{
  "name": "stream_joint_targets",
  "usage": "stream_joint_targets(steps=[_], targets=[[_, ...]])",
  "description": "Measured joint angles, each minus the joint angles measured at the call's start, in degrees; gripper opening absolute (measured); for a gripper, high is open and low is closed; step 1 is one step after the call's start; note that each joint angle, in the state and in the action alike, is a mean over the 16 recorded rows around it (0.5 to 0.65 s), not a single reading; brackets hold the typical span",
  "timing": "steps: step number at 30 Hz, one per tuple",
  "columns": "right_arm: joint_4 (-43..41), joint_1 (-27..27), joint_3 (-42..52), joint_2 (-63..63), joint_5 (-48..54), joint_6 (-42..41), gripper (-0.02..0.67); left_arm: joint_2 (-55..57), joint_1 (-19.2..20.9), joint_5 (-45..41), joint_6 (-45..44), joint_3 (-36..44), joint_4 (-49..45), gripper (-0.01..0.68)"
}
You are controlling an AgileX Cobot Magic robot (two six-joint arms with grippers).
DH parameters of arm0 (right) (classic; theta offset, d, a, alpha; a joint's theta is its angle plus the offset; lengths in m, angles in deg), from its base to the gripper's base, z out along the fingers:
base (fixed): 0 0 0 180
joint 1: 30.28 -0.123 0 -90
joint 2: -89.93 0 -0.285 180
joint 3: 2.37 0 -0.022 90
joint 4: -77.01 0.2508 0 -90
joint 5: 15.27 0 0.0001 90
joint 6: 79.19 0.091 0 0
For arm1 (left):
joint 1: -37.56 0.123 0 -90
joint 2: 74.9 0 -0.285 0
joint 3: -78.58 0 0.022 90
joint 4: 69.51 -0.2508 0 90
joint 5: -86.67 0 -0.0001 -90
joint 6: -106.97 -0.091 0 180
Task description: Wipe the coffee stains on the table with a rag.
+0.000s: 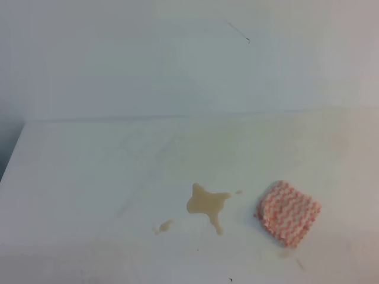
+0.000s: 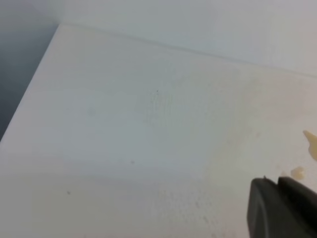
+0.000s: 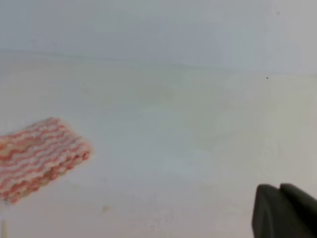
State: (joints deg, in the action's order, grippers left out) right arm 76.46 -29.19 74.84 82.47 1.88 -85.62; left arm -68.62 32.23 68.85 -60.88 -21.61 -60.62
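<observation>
Neither hand appears in the exterior high view, and each wrist view catches only a dark corner of its own hardware: the left hand (image 2: 282, 208) and the right hand (image 3: 285, 210) both show as a blurred black block at the lower right of their frames, so whether either is released or clenched cannot be told, though nothing is visibly held. Both seem parked back from the work, which fits a wipe not yet begun. Out ahead and to the left of the right hand lies the rag (image 3: 39, 156), folded flat on the table (image 3: 198, 129), its pink-orange and white zigzags uncrumpled; it rests apart from that hand and looks untouched. Since it sits on the right arm's side, that arm is probably the one to fetch it. Just beyond the left hand, at its right edge of view, a tan sliver and a small speck of the coffee stains (image 2: 311, 144) peek in. Only the exterior high view ties things together: the rag (image 1: 288, 213) lies near the big splat (image 1: 207, 204) with its drip tail, not touching it, with smaller specks on the splat's far side from the rag. The right wrist view shows only a small tan streak and a faint spot, and the left wrist view shows no rag.
</observation>
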Motion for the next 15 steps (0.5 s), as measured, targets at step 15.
stream_joint_targets(steps=[15], targets=[[0.2,0.0,0.0,0.0,-3.5,0.0,-0.004,0.0,0.0,0.0,0.0,0.0,0.0,0.001]])
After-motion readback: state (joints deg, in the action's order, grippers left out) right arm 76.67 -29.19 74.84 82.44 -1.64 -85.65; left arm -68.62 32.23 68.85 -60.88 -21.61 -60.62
